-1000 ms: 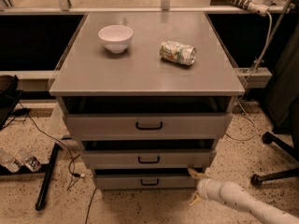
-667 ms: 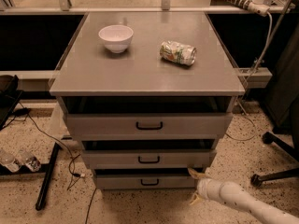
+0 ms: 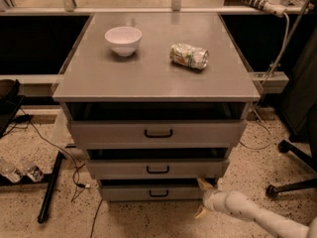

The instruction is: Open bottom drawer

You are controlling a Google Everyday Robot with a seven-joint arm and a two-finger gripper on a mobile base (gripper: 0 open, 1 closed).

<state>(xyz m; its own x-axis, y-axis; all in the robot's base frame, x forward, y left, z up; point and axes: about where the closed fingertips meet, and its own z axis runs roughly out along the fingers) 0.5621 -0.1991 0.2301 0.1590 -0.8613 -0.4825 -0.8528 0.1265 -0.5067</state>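
The bottom drawer point(image 3: 133, 193) is the lowest and narrowest of three grey fronts, with a small black bar handle point(image 3: 158, 193). It stands slightly out, with a dark gap above its front. My gripper point(image 3: 201, 198) comes in from the lower right on a white arm point(image 3: 247, 213). It sits at the right end of the bottom drawer front, to the right of the handle. Its tan fingers point(image 3: 203, 183) are spread apart, one at the drawer's upper right corner and one lower, near the floor. It holds nothing.
The middle drawer point(image 3: 157, 169) and top drawer point(image 3: 157, 133) also stand partly out. A white bowl point(image 3: 123, 39) and a crushed can point(image 3: 188, 56) sit on the cabinet top. A chair base point(image 3: 292, 182) is at right. Cables and a black bar point(image 3: 51, 187) lie at left.
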